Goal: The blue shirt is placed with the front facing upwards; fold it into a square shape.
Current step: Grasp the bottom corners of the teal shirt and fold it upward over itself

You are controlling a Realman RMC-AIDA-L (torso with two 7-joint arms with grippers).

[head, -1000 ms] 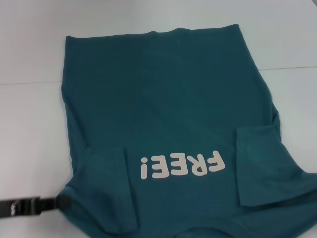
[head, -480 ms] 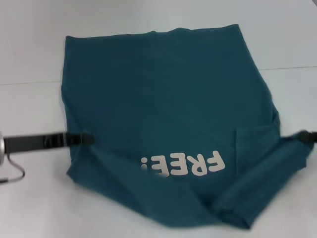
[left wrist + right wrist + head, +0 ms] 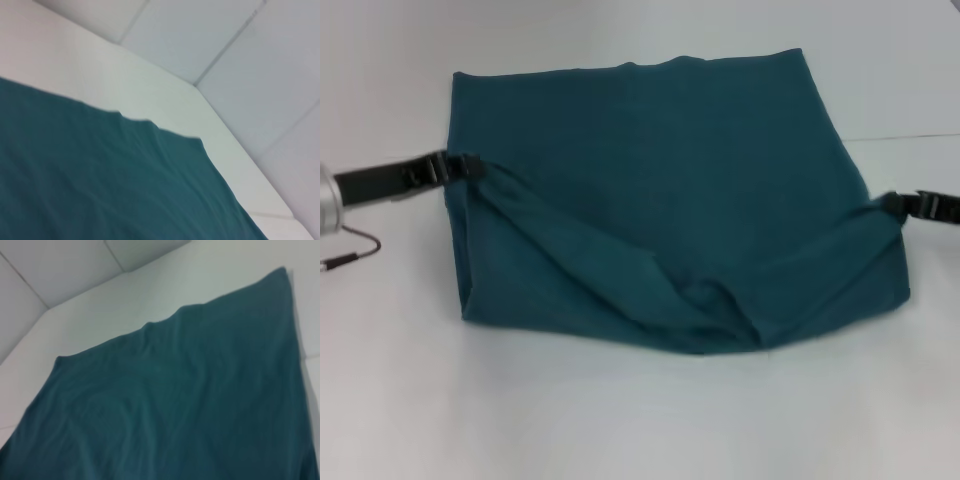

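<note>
Your left tool [image 3: 470,168] and right tool [image 3: 895,205] each pinch an edge of the blue shirt [image 3: 660,200], doubled over on the white table [image 3: 620,420]. Only your head view shows both tools; the wrist views show plain cloth. No lettering is visible.

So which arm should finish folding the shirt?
Probably both together. The left gripper pinches the shirt at its left edge, the right gripper at its right edge, each holding one end of the folded-over part. Neither is clearly better placed.
</note>
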